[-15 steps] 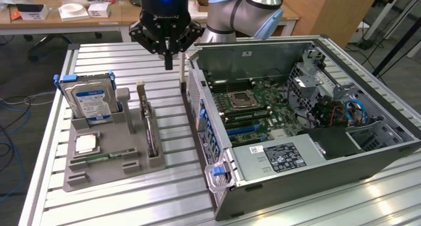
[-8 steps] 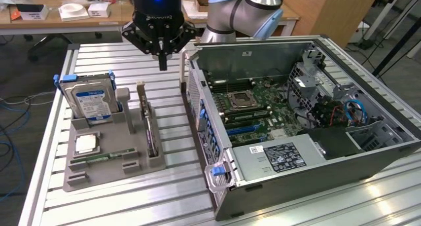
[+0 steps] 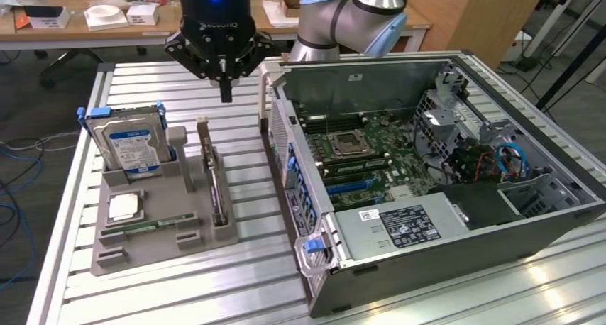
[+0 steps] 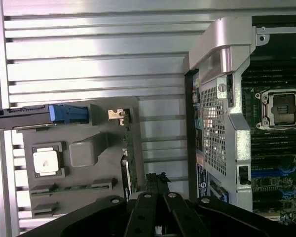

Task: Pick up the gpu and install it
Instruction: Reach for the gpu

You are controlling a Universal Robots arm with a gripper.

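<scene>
The gpu (image 3: 216,186) is a thin dark card standing on its long edge in a slot of the grey holder (image 3: 156,243), on the side nearest the computer case. The wrist view looks down on the gpu (image 4: 129,153) edge-on. My gripper (image 3: 226,94) hangs in the air above the slatted table, beside the gpu and a little toward the case. Its fingers are shut together with nothing between them. In the wrist view the gripper (image 4: 158,178) hovers beside the card's near end, apart from it.
A silver hard drive (image 3: 133,144) with a blue label stands upright in the holder. A square processor chip (image 3: 125,206) lies flat in it, and a green memory stick (image 3: 152,226) stands on its long edge. The open computer case (image 3: 530,218) lies at the exterior view's right, its motherboard (image 3: 365,151) exposed.
</scene>
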